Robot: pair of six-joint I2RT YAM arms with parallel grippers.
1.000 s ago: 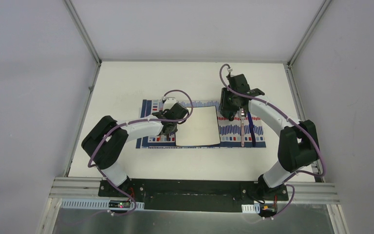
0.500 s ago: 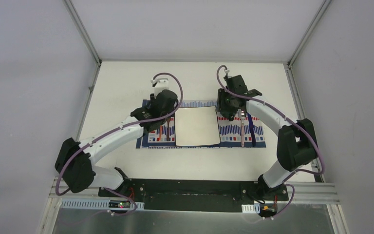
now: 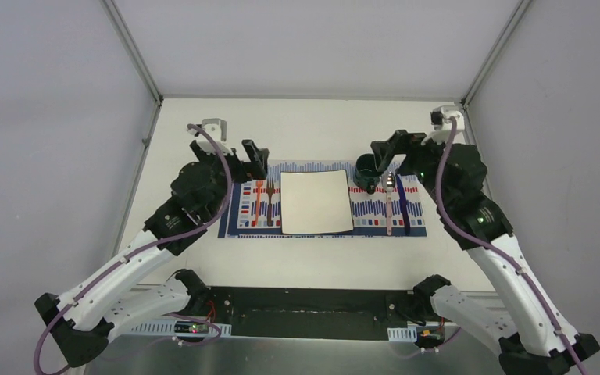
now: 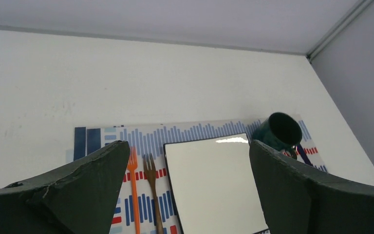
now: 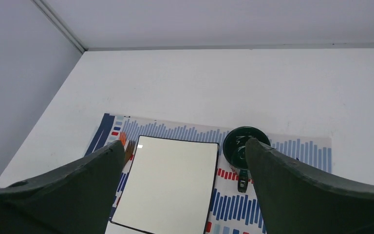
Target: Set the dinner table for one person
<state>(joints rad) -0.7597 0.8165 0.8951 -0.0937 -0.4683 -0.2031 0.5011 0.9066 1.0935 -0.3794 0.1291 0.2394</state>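
1. Hovering above the dinner table, the left gripper is holding its jaws wide apart, gripping nothing.
2. The right gripper is hanging over the table's right side, also spread wide and empty.
3. The dinner table is carrying a striped placemat near its middle, with a square plate lying on it.
4. An orange fork and a brown fork are lying left of the plate, while a green mug, a spoon and a dark knife are sitting to its right.
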